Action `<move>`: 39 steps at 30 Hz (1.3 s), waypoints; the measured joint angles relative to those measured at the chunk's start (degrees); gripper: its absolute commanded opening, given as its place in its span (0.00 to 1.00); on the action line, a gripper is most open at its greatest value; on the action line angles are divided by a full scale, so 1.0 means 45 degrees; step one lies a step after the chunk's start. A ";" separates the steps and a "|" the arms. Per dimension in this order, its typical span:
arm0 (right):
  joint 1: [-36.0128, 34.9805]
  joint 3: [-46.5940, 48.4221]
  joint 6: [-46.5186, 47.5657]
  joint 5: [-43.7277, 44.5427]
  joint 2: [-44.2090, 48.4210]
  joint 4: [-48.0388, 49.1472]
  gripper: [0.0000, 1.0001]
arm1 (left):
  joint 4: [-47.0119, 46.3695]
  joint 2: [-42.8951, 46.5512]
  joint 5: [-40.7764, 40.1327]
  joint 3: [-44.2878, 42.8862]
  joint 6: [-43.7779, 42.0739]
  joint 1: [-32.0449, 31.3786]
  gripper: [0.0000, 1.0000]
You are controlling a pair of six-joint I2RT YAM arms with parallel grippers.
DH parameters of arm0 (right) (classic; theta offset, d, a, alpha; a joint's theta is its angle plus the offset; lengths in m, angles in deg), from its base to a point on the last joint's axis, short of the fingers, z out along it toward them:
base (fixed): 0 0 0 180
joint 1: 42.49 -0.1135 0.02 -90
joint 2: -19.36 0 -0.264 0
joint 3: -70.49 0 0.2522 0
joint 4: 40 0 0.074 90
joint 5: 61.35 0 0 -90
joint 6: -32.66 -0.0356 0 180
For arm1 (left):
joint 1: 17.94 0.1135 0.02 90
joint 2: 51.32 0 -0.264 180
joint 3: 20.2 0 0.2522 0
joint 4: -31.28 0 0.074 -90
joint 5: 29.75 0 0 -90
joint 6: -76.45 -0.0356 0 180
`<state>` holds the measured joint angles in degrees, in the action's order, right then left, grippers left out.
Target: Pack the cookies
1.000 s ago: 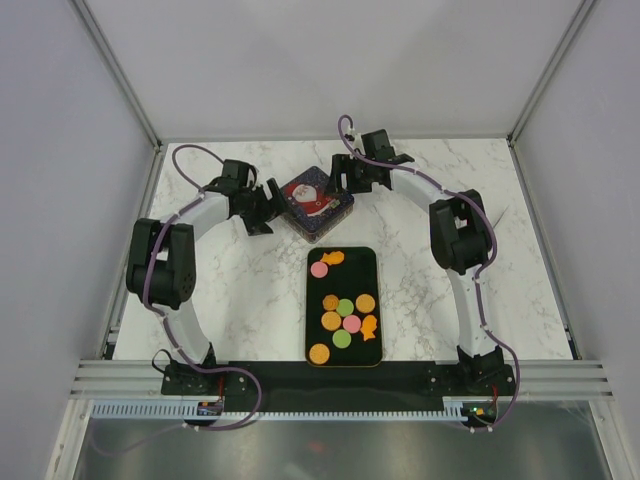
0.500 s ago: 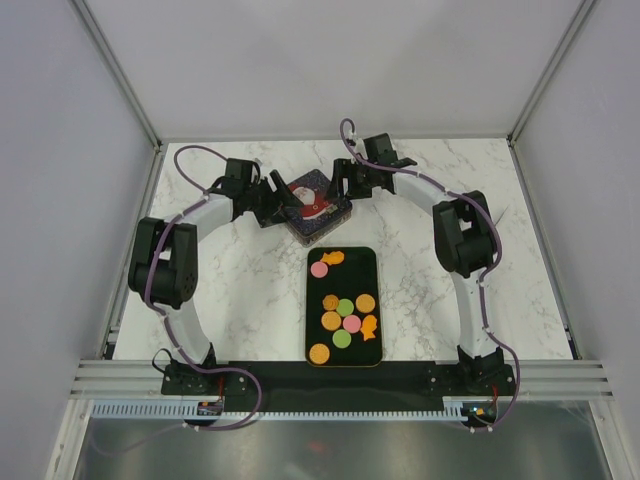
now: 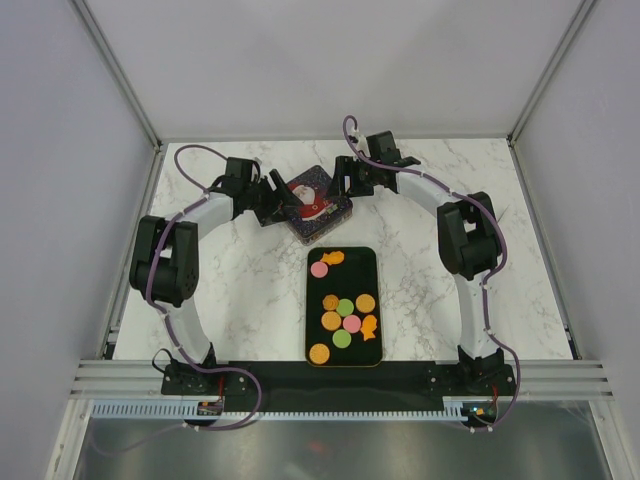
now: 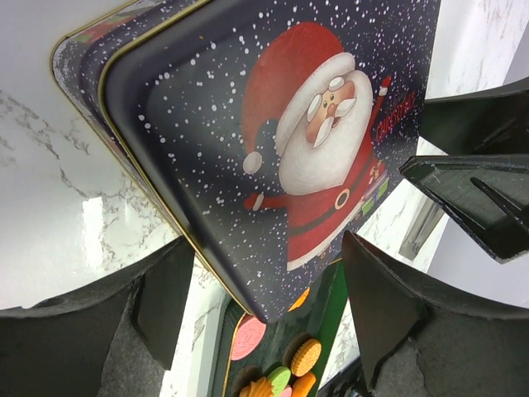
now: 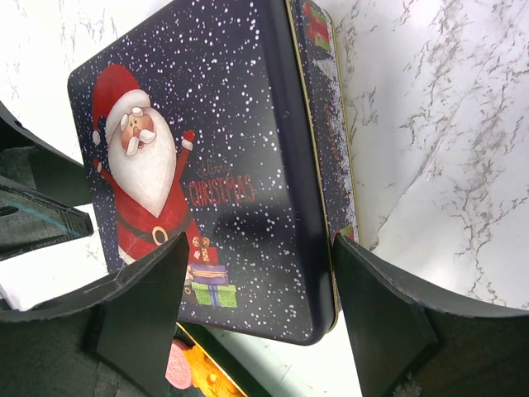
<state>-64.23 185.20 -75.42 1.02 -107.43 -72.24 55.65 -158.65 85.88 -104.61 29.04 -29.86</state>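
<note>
Only the top view shows the whole tray (image 3: 356, 272). It lies at 6 o'clock from the tin (image 3: 312, 202) and carries the cookies (image 3: 345, 308), loose in a single layer. The tin's inside is hidden under its Santa lid (image 5: 207, 165). The wrist views show the grips. The left gripper (image 4: 269, 277) straddles the tin's corner, closing, with its fingers against the tin. The right gripper (image 5: 260, 256) clasps the tin's end, both fingers against it.
</note>
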 measured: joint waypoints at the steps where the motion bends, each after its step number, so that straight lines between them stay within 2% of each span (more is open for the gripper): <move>1: 0.0000 0.0000 -0.0015 0.0000 0.0000 0.0000 0.78 | 0.0005 -0.0005 0.0000 -0.0005 0.0000 0.0000 0.79; 18: 0.0019 0.0170 -0.0034 0.0238 -0.0408 -0.0058 0.78 | 0.0102 -0.0597 -0.0418 -0.0316 0.0005 0.0034 0.75; 23: -0.0039 0.0248 -0.0034 0.0442 -0.0563 -0.0092 0.78 | 0.0296 -0.0617 -0.0748 -0.0209 0.0005 0.0034 0.78; 31: -0.0063 0.0321 -0.0024 0.0563 -0.0588 -0.0107 0.78 | 0.0384 -0.0617 -0.1156 -0.0243 -0.0005 0.0136 0.89; 39: -0.0063 0.0617 0.0029 0.0525 -0.0801 -0.0243 0.79 | 0.0583 -0.0617 -0.1263 -0.1355 -0.0151 0.0374 0.92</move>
<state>-64.51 187.98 -75.29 3.38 -111.03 -73.33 58.28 -161.42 80.20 -110.71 28.36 -28.18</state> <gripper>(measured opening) 0.787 0.918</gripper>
